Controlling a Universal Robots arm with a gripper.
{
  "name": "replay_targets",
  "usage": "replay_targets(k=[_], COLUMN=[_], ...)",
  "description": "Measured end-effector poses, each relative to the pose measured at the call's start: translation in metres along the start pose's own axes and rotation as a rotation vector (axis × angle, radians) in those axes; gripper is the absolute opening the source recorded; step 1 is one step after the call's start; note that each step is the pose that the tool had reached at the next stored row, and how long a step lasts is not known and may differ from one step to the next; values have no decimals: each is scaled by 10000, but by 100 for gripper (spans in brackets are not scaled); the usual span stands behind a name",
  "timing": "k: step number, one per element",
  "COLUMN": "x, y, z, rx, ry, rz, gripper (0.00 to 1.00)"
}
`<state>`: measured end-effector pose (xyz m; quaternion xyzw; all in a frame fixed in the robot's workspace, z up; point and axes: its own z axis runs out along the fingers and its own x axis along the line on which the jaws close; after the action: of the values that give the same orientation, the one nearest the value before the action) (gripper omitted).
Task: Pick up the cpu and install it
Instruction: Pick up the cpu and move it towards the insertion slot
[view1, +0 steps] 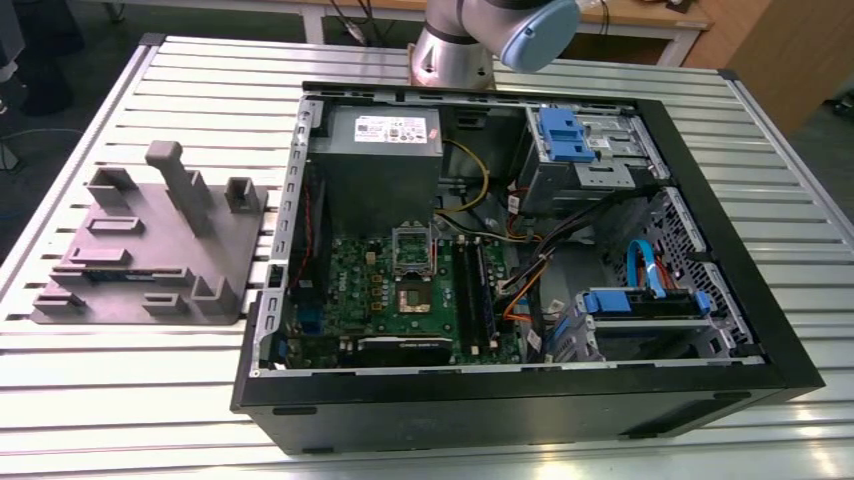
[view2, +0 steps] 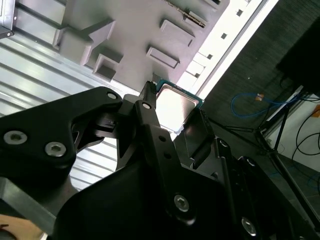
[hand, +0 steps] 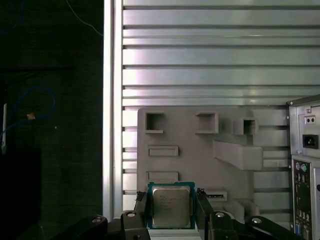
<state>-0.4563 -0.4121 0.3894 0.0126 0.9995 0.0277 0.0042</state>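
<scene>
The cpu (hand: 171, 206), a small square chip with a silver-grey metal top and a thin green rim, sits between the black fingers (hand: 140, 209) of my gripper (hand: 171, 197), which is shut on it. It hangs above the grey holder block (hand: 200, 150) on the slatted table. In the second wrist view the cpu (view2: 176, 104) shows its shiny top between the fingers (view2: 150, 117) of the gripper (view2: 172, 114). In the exterior view the open computer case (view1: 534, 390) holds the green motherboard (view1: 387, 300) with its cpu socket (view1: 410, 262) standing open.
The grey holder block (view1: 147, 250) with raised pegs lies at the exterior view's left of the case. A grey power supply box (view1: 380, 140), blue drive brackets (view1: 561, 135) and cables fill the case. The arm's base (view1: 461, 45) stands behind it. The table edge (hand: 107, 125) drops to dark floor.
</scene>
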Motion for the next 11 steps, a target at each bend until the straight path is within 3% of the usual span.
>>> replay_targets(k=[11], x=[-2], y=[14], z=[-255], rx=[1], ry=[1], rz=[0], gripper=[47])
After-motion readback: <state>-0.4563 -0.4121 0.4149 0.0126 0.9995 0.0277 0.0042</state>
